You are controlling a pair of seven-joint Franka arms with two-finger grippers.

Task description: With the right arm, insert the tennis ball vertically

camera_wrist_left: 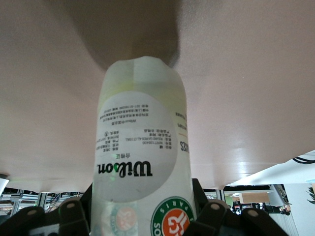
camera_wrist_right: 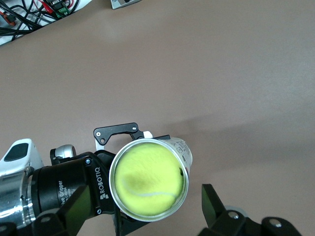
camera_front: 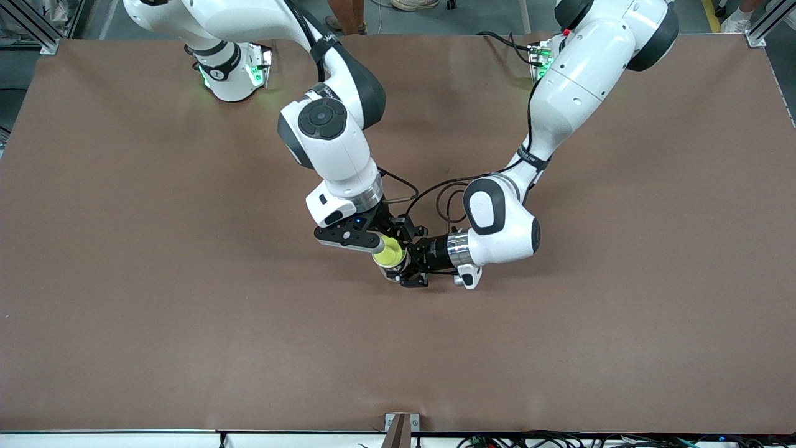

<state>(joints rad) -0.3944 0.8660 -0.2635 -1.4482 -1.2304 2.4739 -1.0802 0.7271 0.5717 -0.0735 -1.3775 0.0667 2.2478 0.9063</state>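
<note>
Left gripper (camera_front: 407, 267) clamps the can (camera_wrist_right: 150, 178) upright; right gripper (camera_front: 373, 239), fingers apart and empty, sits over its mouth, ball (camera_wrist_right: 147, 178) inside.

Directly under my open right gripper (camera_wrist_right: 142, 216), the yellow-green tennis ball (camera_wrist_right: 147, 179) sits in the mouth of the upright clear Wilson can (camera_wrist_left: 140, 152), which my left gripper (camera_front: 411, 262) clamps from the side.
</note>
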